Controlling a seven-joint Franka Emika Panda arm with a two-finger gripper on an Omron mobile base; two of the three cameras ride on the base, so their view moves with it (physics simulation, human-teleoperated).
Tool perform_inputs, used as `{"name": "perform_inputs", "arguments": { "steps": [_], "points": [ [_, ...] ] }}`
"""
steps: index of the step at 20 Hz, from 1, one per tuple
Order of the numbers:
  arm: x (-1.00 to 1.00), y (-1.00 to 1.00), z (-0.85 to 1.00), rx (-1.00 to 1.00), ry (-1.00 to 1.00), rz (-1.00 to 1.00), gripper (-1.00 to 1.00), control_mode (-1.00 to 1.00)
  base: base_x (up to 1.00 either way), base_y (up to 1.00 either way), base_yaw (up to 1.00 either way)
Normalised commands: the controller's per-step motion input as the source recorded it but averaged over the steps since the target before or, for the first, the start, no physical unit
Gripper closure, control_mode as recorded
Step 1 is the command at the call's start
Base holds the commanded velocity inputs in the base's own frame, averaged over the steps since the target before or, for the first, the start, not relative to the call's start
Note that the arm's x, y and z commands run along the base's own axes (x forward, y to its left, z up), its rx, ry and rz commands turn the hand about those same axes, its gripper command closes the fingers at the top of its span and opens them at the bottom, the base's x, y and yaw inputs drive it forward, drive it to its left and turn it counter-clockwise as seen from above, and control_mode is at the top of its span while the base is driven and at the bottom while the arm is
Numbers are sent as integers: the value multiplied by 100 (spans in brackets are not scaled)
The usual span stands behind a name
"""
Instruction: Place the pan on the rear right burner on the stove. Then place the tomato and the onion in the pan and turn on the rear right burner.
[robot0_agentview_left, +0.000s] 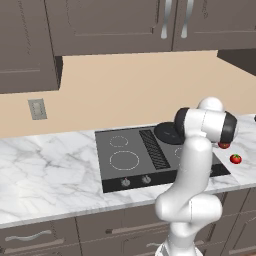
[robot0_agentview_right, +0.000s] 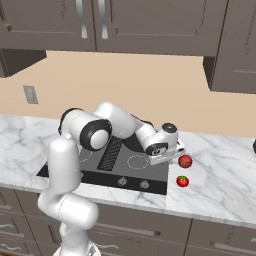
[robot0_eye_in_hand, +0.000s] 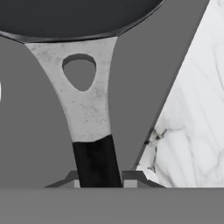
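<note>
Partly, arm (robot0_agentview_left: 192, 165) hides pan (robot0_agentview_left: 166, 132).

One stove (robot0_agentview_left: 132, 152) is counted, with four dashed burner rings marked on it, though the rear right burner (robot0_agentview_left: 176, 135) is mostly hidden. One pan (robot0_agentview_left: 167, 131) is seen at the stove's rear right. Two knobs (robot0_agentview_left: 136, 181) are visible along the stove's front edge in the left base view. One tomato (robot0_agentview_left: 235, 159) and one onion (robot0_agentview_left: 224, 145) are counted right of the stove. One wall outlet (robot0_agentview_left: 37, 109) is seen up left of the stove
</note>
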Motion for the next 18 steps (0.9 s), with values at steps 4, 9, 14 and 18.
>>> {"name": "perform_inputs", "arguments": {
  "steps": [4, 9, 14, 18],
  "points": [
    [0, 0, -17, 0, 0, -2, 100, -100, 0, 0, 0],
    [0, 6, -2, 0, 0, -1, 100, -100, 0, 0, 0],
    [0, 15, 0, 0, 0, -2, -100, -100, 0, 0, 0],
    [0, 2, 0, 0, 0, -1, -100, -100, 0, 0, 0]
  ]
}}
